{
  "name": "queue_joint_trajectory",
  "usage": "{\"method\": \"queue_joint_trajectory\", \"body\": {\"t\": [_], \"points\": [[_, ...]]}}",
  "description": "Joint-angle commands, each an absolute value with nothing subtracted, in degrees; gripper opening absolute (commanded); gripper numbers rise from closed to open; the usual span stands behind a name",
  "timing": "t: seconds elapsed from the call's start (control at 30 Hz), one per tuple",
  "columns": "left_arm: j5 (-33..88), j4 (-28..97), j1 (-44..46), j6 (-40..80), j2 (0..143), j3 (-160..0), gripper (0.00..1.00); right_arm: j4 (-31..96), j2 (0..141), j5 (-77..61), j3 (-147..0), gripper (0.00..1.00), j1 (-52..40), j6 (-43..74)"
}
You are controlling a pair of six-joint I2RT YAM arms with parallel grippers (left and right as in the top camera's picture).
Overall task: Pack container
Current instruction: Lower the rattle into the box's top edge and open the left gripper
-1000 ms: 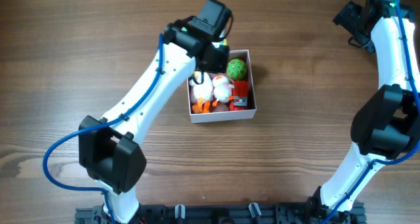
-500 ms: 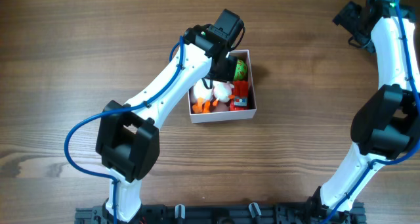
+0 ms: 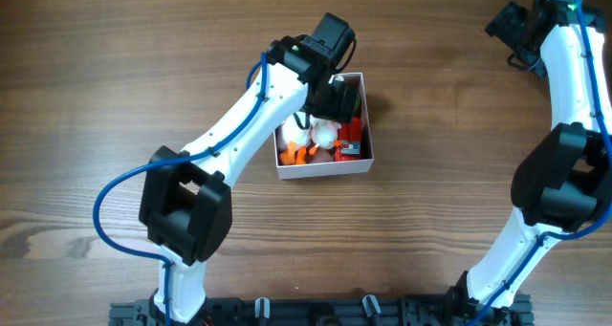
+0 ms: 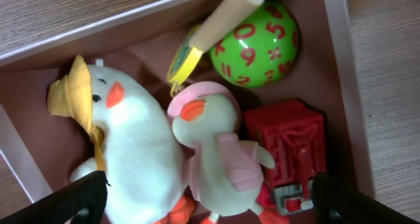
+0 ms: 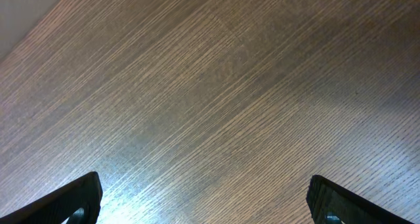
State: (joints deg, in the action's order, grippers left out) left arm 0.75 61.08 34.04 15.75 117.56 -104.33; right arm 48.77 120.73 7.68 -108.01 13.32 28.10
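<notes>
The container (image 3: 325, 171) is a white-walled square box with a pink inside (image 4: 39, 99), at the table's middle. In it lie a white duck with a yellow hat (image 4: 131, 145), a pink duck (image 4: 216, 145), a green ball with red numbers (image 4: 256, 46), a red block toy (image 4: 289, 145) and a yellow piece with a wooden handle (image 4: 210, 27). My left gripper (image 4: 210, 207) hangs open over the box's far right part (image 3: 335, 101), its fingers wide apart with nothing between them. My right gripper (image 5: 210, 198) stands open over bare wood at the far right (image 3: 512, 25).
The left arm (image 3: 239, 135) reaches diagonally across the table from the front left. The right arm (image 3: 564, 144) stands along the right edge. Brown wood surrounds the box on all sides.
My left arm swung right over the box, and its gripper went from shut to wide open. It now covers the green ball in the overhead view. The right arm stayed still.
</notes>
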Motion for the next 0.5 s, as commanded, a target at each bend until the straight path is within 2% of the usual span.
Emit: {"method": "queue_joint_trajectory", "body": {"t": [0.0, 0.23, 0.47], "points": [[1.52, 61.54, 32.12, 17.41, 117.1, -104.92, 1.0, 48.66, 119.04, 7.44, -107.59, 1.0, 13.37, 28.62], [1.67, 62.59, 28.82, 21.5, 113.89, -104.92, 1.0, 48.66, 119.04, 7.44, -107.59, 1.0, 13.37, 28.64], [1.65, 62.41, 24.27, 25.78, 104.9, -104.92, 1.0, 48.66, 119.04, 7.44, -107.59, 1.0, 13.37, 28.62]]}}
